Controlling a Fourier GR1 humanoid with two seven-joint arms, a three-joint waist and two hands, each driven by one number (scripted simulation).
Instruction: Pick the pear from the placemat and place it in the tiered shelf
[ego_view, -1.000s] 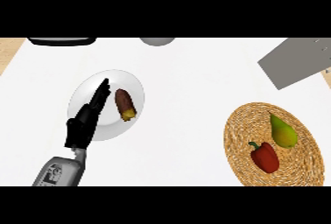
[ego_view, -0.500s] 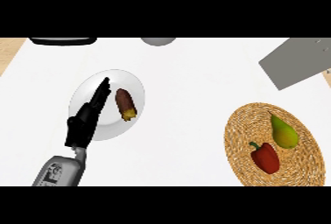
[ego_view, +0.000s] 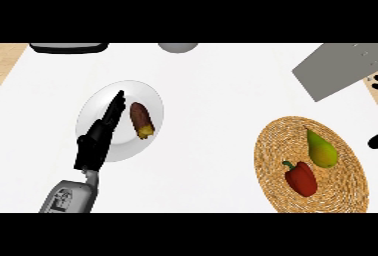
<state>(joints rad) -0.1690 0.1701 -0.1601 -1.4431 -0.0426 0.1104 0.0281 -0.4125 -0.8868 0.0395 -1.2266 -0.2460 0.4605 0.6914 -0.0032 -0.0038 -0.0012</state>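
The pear (ego_view: 322, 148) lay lengthwise on the placemat (ego_view: 273, 145), well right of the left hand (ego_view: 94, 145), held flat-fingered over a plate (ego_view: 133, 90), and nearer the barely visible right hand (ego_view: 374, 144), state unclear.

Left forearm (ego_view: 69, 198): a rounded, pale grey casing with a soft sheen. I noted a darker grey inset panel and a few small dark marks on its upper face. It narrowed into a thin grey wrist stem (ego_view: 91, 175). Beyond that was my matt black left hand (ego_view: 94, 145), with a blocky palm and slim black fingers (ego_view: 114, 107) and no markings I could make out. Small black scraps at the view's right edge I took for my right hand (ego_view: 373, 144). Too little showed to note more.
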